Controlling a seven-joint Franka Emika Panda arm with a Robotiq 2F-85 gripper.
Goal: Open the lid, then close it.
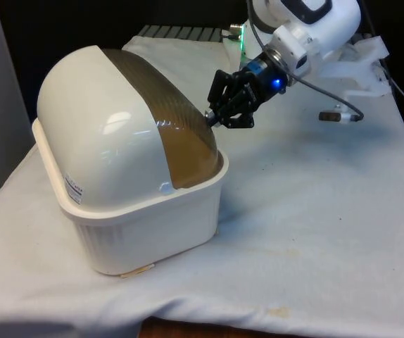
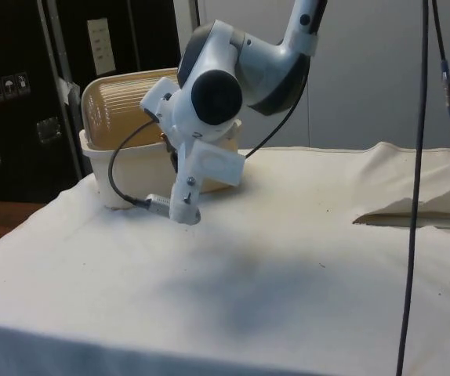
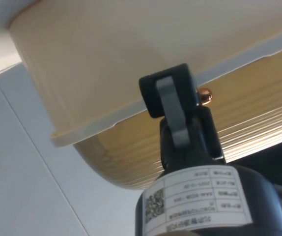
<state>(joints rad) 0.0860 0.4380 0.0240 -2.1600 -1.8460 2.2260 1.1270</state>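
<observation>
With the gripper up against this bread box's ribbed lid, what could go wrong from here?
1. The black gripper meets the translucent brown ribbed roll lid on its curved surface; the fingertips may slip across the ribs instead of moving it.
2. The cream plastic bread box sits loose on the white cloth, so a sideways push might slide the box rather than work the lid.
</observation>
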